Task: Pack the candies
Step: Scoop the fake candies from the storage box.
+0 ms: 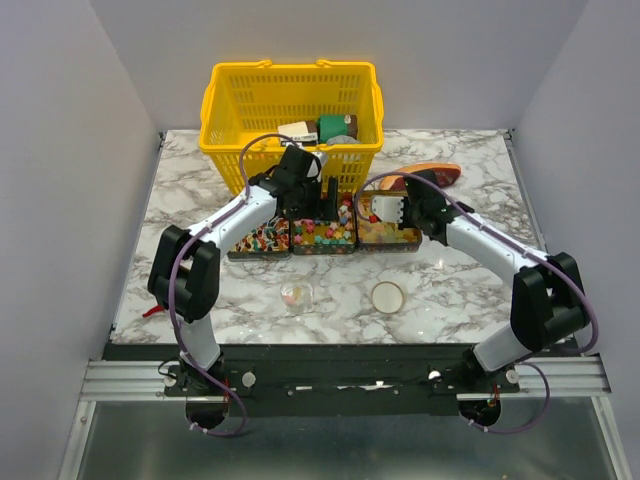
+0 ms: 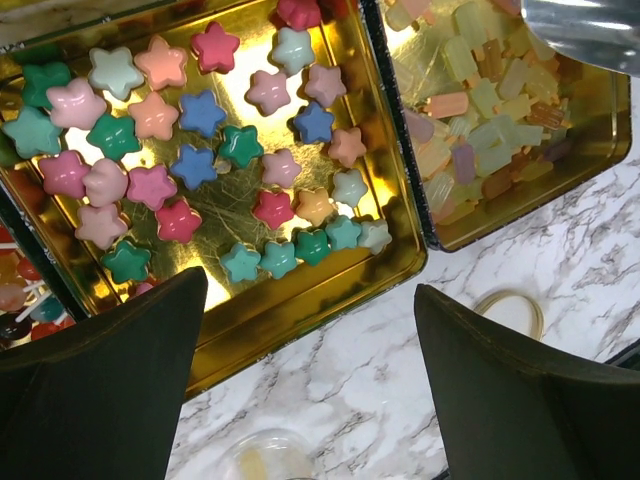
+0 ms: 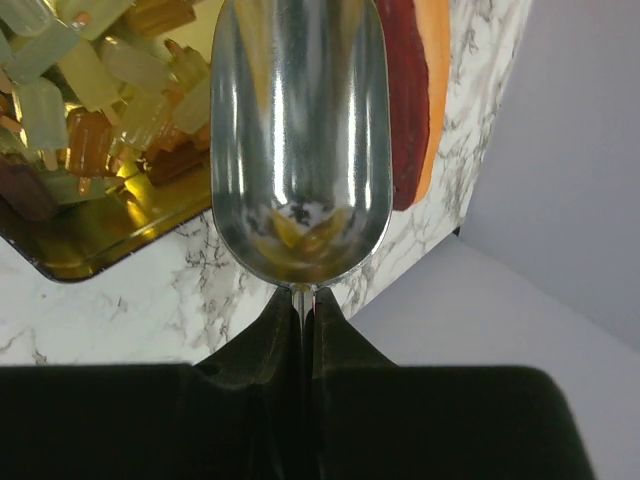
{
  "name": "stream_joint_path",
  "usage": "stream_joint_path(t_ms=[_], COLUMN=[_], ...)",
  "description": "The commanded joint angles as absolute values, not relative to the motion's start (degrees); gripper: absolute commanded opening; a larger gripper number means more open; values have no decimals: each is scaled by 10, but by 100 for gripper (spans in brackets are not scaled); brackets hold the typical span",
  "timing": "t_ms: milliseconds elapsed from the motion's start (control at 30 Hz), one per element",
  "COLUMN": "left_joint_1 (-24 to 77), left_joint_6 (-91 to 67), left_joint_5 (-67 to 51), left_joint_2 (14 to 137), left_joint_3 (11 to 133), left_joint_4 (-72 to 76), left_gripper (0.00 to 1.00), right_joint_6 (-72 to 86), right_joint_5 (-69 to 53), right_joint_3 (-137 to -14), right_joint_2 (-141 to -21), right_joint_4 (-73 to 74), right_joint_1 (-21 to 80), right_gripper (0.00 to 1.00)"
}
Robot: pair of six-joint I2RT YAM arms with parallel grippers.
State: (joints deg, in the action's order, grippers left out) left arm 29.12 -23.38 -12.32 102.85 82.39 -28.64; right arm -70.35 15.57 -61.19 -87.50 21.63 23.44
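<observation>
Three open tins sit side by side mid-table. They hold lollipops on the left, star-shaped candies (image 2: 200, 150) in the middle gold tin (image 2: 330, 290), and pale gummies (image 2: 470, 90) on the right. The left gripper (image 2: 305, 295) hangs above the gold tin's near edge, jaws spread wide and holding nothing. The right gripper (image 3: 303, 310) is clamped on the handle of a metal scoop (image 3: 298, 140), which looks empty and hovers at the edge of the gummies. A small clear cup (image 1: 297, 296) and a round lid (image 1: 388, 295) lie nearer the arms. The step appears to be scooping gummies. Next, the scoop likely needs dipping in, then carrying level to the cup.
</observation>
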Motion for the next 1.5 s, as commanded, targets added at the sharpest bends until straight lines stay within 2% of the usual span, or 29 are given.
stream_joint_path(t_ms=[0,767,1033,1467], left_joint_1=[285,282,282,284], left_joint_6=[-225,-225,-229,-230], left_joint_5=[-123,-152,-164,-182], left_joint_2=[1031,1086,1095,1112], left_joint_3=[821,860,856,875], left_joint_4=[-280,-291,-287,-286], left_gripper=[95,93,86,86], right_joint_6=[-759,-778,-771,-766], right_joint_5=[168,149,155,137], right_joint_3=[-597,-524,-478,-491], right_joint_2=[-897,-902,-858,-857], right_joint_4=[140,114,119,140], right_joint_1=[250,243,234,223], right_gripper=[1,1,1,1])
